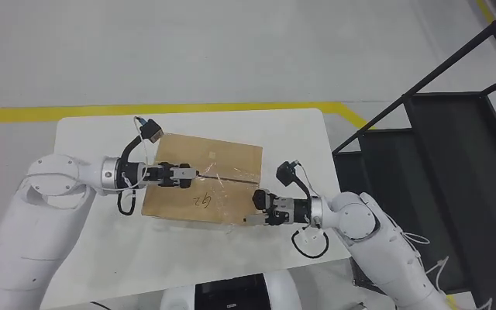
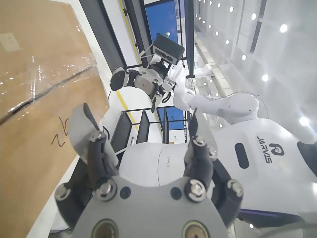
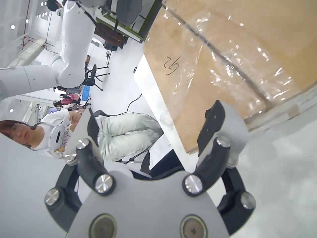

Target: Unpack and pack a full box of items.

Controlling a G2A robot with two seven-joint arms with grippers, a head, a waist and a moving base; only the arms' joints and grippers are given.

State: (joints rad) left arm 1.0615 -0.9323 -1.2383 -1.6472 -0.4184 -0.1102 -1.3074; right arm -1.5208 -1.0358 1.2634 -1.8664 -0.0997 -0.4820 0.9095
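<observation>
A closed cardboard box (image 1: 225, 159) sits in the middle of the white table (image 1: 93, 256), its top seam sealed with clear tape and a handwritten mark on the near flap. My left gripper (image 1: 177, 174) is above the box's top near the seam's left end, open with nothing in it. In the left wrist view the box (image 2: 37, 50) lies beside the spread fingers (image 2: 84, 117). My right gripper (image 1: 260, 205) is open at the box's near right corner. In the right wrist view one finger pad (image 3: 213, 120) stands close to the box (image 3: 223, 38) edge.
A dark metal rack (image 1: 434, 155) stands just off the table's right side. A yellow floor line (image 1: 194, 112) runs behind the table. Bare tabletop lies left of and in front of the box.
</observation>
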